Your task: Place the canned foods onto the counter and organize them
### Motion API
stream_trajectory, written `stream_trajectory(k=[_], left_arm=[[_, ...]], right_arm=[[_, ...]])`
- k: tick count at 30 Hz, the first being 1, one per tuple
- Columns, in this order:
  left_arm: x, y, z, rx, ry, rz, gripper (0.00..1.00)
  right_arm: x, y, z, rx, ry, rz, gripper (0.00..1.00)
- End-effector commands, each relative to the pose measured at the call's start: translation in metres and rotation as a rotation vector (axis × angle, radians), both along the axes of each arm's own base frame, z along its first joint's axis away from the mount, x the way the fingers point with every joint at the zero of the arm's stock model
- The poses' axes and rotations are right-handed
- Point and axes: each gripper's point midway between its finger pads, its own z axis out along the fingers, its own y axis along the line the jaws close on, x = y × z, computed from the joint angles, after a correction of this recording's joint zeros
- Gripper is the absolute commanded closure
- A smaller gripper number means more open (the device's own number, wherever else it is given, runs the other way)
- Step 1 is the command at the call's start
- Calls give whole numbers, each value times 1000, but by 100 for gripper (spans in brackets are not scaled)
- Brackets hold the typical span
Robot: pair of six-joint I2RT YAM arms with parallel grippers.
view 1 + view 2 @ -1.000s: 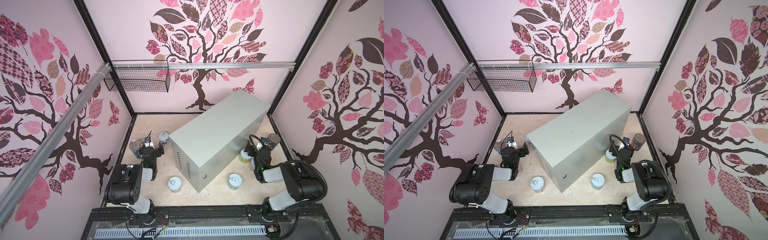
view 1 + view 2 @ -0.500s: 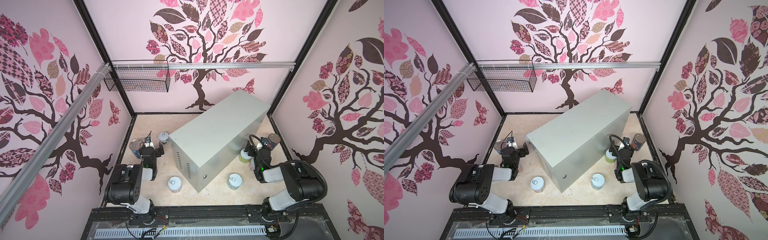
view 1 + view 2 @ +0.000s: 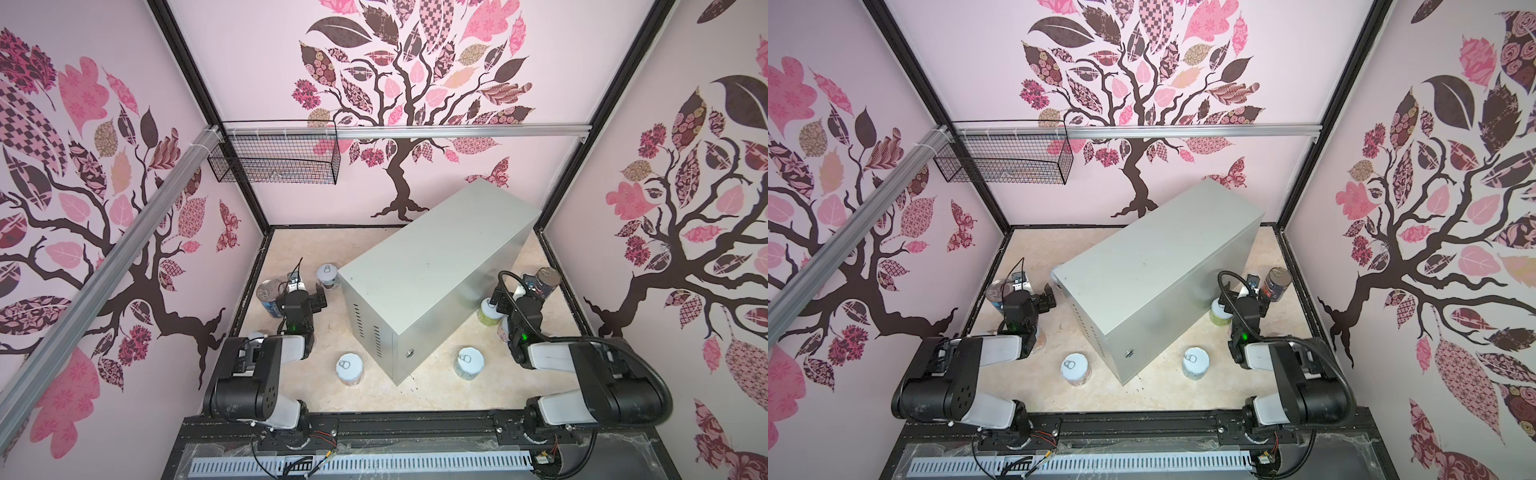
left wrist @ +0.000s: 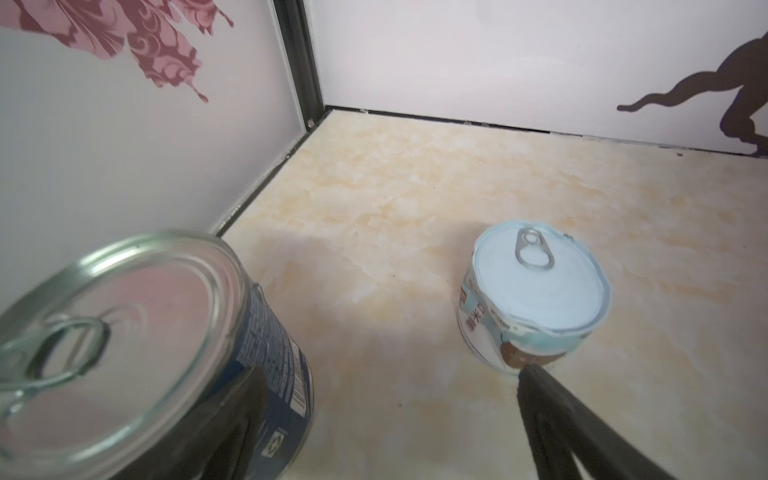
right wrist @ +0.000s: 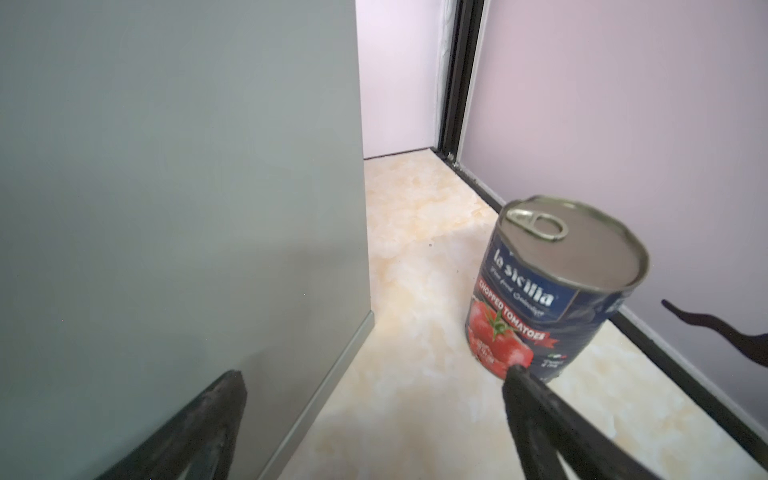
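Between the left tool [image 4: 386,374] and the right tool [image 5: 374,372], saw the long grey metal counter [image 3: 436,270] lying diagonally on the marbled surface [image 3: 307,245], vent slots on its near end, round lock on the side facing the right tool. High above and far ahead of the left tool, noted a black wire basket [image 3: 274,164] hanging from the rail.

Found both tools low over the surface, jaws spread wide, nothing held; some bare surface between the fingers in each wrist view.

Just left of the left tool, spotted the tall blue can [image 4: 270,345] upright, partly behind the left finger; could not tell whether touched. Ahead and right of the right tool, picked out the dark tomato can [image 5: 536,307] upright near the side wall, right fingertip at its foot, contact unclear.

Ahead and right of the left tool, saw a short light-blue can [image 4: 540,291] upright, fingertip at its base. Just left of the right tool, noted a green-labelled short can [image 3: 490,313] close beside the counter's wall. Back from both tools, toward the arm bases, found the short can near the vents [image 3: 350,368] and the short can near the lock [image 3: 469,361], upright, well apart from either tool.

Counted every visible can down on the surface.
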Motion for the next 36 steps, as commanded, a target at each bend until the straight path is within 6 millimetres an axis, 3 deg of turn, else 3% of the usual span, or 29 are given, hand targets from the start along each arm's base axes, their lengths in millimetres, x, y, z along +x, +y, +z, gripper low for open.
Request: stream_trajectory(k=[1,7,13,19,23,28,33,36], left_arm=[[2,18,28,-7,22,121,2],[-16,40,65,-80,58,324,2],[-40,26,113,-194,60,289,2],[-77,-6,141,-299,68,164,2],[-103,-26,134,-373,102,96,2],[-127,-40,107,-455,181,66,2],[-139,-50,83,-530,201,53,2],[-143,-60,74,-537,179,28,2]], right_arm=[[-3,-13,33,33,4,-98,0],[-14,-5,70,215,5,-81,0],[-42,11,98,315,34,12,0],[-73,26,102,390,74,91,0],[-85,32,89,436,131,111,0],[-95,38,66,454,233,118,0],[-100,52,34,426,330,148,0],[-104,48,16,413,360,115,0]])
